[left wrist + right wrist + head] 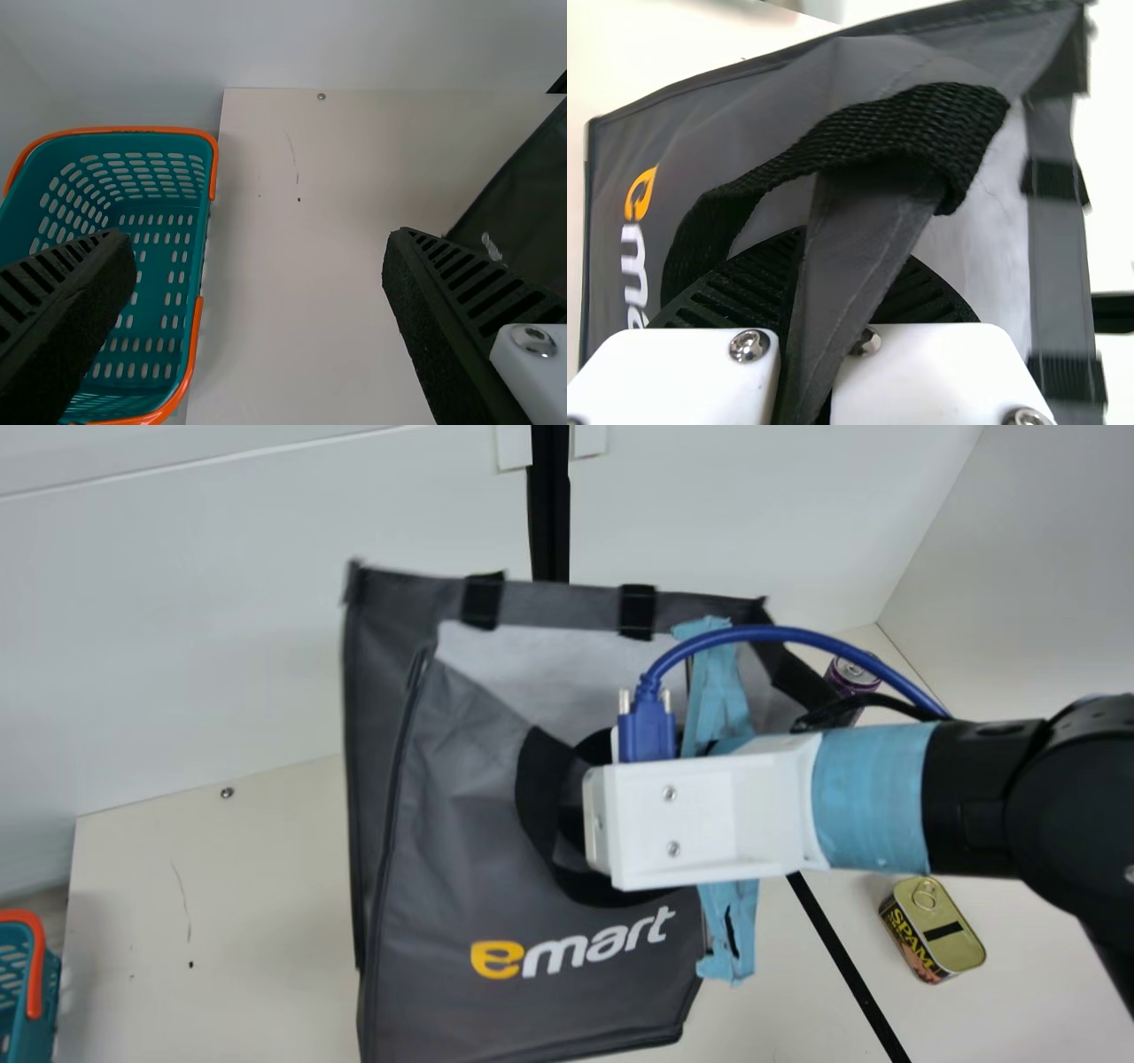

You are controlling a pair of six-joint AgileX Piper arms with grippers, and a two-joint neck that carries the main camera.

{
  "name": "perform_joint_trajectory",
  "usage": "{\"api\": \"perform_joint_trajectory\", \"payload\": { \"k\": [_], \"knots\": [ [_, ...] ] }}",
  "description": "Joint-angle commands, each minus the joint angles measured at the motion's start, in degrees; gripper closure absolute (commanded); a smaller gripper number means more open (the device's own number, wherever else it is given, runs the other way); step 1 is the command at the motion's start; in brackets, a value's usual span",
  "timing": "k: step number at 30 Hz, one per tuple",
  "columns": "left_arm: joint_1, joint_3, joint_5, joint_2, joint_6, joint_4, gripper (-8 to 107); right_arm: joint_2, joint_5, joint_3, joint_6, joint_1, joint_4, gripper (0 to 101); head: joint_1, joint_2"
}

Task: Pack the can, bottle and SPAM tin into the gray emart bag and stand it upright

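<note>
My right gripper (842, 274) pinches the gray fabric emart bag (452, 824) by one edge; my left gripper (259, 243) gapes empty. Held only there, the bag could swing into the purple cylindrical can (852, 677)—outside it, like the rectangular gold-lidded SPAM tin (960, 948)—or its black webbing strap (859, 137) might snag.

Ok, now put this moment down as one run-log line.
right gripper: shut on gray bag | left gripper: open, empty | can: outside bag | SPAM tin: on table, outside bag
</note>
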Motion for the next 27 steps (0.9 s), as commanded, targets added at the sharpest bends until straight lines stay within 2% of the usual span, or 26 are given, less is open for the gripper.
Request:
{"api": "perform_joint_trajectory", "payload": {
  "k": [1,18,27],
  "knots": [
    [0.00,0.00,0.00,0.00,0.00,0.00,9,-0.20,0.05,0.63,0.76,0.73,-0.20,101,-1.30,-0.05],
    [0.00,0.00,0.00,0.00,0.00,0.00,9,-2.98,0.05,4.80,7.21,6.89,-1.84,101,-1.30,-0.05],
    [0.00,0.00,0.00,0.00,0.00,0.00,9,-5.08,0.05,6.66,11.51,10.57,-3.99,71,-1.30,-0.05]
  ]
}}
